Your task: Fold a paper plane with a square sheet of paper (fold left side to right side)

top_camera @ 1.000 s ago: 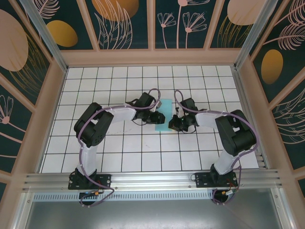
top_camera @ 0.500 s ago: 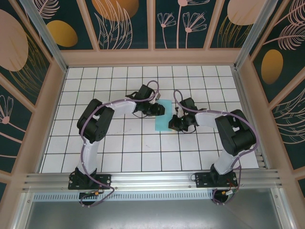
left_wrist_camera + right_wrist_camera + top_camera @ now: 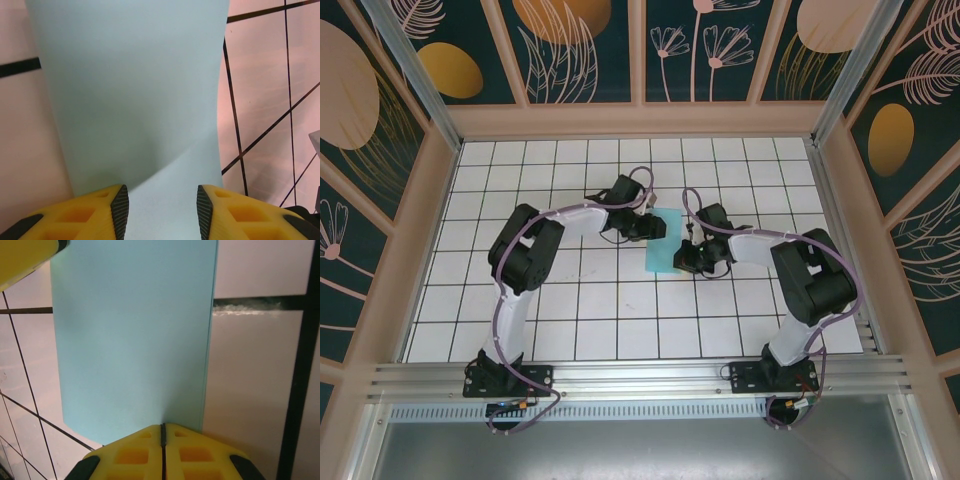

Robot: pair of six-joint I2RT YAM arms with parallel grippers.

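1. The sheet of paper [image 3: 663,243] lies about midway between the left and right edges of the surface [image 3: 570,300], a little closer to the far edge than the near one. It is doubled into a narrow strip running far to near.
2. My main worry is a crooked crease. On the left wrist camera the upper layer bows up in a soft diagonal swell close to the left tool [image 3: 160,205]. If that gets pressed flat as it stands, I'd expect the fold line to wander.
3. The second worry is sliding. The paper is thin and the surface looks smooth, so any sideways drag from either tool could skate the whole strip and pull the layers out of line.
4. Looks: pale turquoise, matte and unmarked. On the right wrist camera it lies flat, with two edges nearly matched along one long side.
5. The left tool sits over the strip's far half, short of the far end. Its jaws stand apart with paper showing between them, so it grips nothing.
6. The right tool [image 3: 163,432] is closed, fingertips together at the strip's right edge near its near corner. I cannot tell whether it pinches the paper or only rests against it.
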